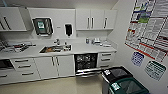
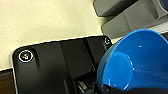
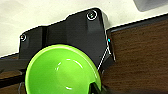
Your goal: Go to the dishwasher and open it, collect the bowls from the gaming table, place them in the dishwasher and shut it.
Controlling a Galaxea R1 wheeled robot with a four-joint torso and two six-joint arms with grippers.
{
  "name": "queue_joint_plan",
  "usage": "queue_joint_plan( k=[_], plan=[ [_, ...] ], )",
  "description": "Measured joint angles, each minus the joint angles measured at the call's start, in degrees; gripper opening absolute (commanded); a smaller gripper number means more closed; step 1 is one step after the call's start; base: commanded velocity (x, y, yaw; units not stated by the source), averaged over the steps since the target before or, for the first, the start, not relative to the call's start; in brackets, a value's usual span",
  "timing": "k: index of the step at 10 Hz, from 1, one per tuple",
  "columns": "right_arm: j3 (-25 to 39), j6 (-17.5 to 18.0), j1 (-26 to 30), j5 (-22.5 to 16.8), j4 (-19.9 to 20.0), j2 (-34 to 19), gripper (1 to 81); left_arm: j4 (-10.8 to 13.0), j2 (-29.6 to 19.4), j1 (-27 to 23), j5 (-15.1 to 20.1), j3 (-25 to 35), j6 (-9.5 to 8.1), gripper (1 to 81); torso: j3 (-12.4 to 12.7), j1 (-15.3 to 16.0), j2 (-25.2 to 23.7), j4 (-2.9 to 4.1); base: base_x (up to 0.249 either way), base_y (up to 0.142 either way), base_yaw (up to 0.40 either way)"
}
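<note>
The dishwasher stands under the counter, right of the sink, with its door folded down and dark racks showing inside. A blue bowl looms large in the left wrist view, tilted, with my left gripper shut on its rim. In the right wrist view a bright green bowl sits in my right gripper, which is shut over its edge. The gaming table is out of view.
White cabinets and drawers line the wall, with a sink in the counter. Two bins, a black-lidded one and a green-lidded one, stand close at the right beside the poster wall. Pale floor lies before the dishwasher.
</note>
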Motion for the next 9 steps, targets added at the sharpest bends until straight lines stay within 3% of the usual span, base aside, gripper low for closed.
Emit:
queue_joint_plan(
  k=[9],
  plan=[
    [-0.1,0.0,-1.1,-0.2,-0.2,0.2,1.0,0.0,-0.1,0.8,0.3,0.0,0.00,1.0,0.0,-0.1,0.0,0.00,0.103,0.000,0.000]
  ],
)
